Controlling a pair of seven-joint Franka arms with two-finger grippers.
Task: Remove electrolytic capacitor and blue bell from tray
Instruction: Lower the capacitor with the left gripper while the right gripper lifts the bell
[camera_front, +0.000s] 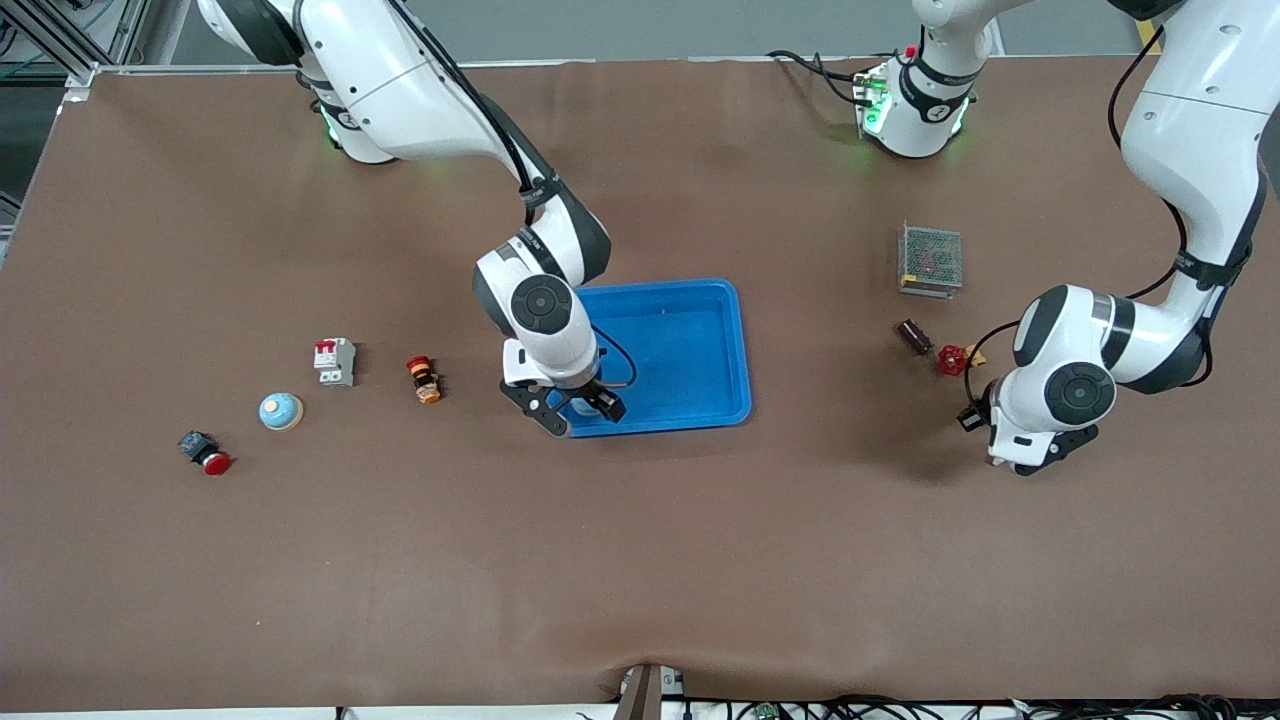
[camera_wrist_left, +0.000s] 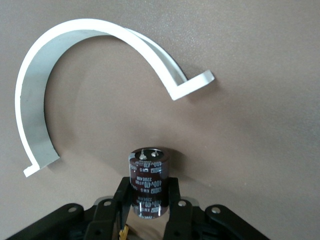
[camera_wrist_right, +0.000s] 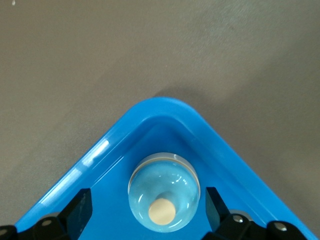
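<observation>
Spread fingers (camera_wrist_right: 80, 207) of the right gripper (camera_wrist_right: 146, 210) flanked the blue bell (camera_wrist_right: 164, 192) in a corner of the tray (camera_wrist_right: 107, 145); its round dome might slip as they closed, while the left gripper (camera_wrist_left: 147, 200) pinched the electrolytic capacitor (camera_wrist_left: 148, 181)

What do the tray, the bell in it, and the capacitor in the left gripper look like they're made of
The tray: glossy bright-blue plastic, judging by sharp highlights on its rounded rim. The blue bell: smooth, shiny pale-blue dome, maybe painted metal or plastic, with a matte cream button. The electrolytic capacitor: dark brown printed glossy sleeve, probably plastic film, with metal terminals on top.
</observation>
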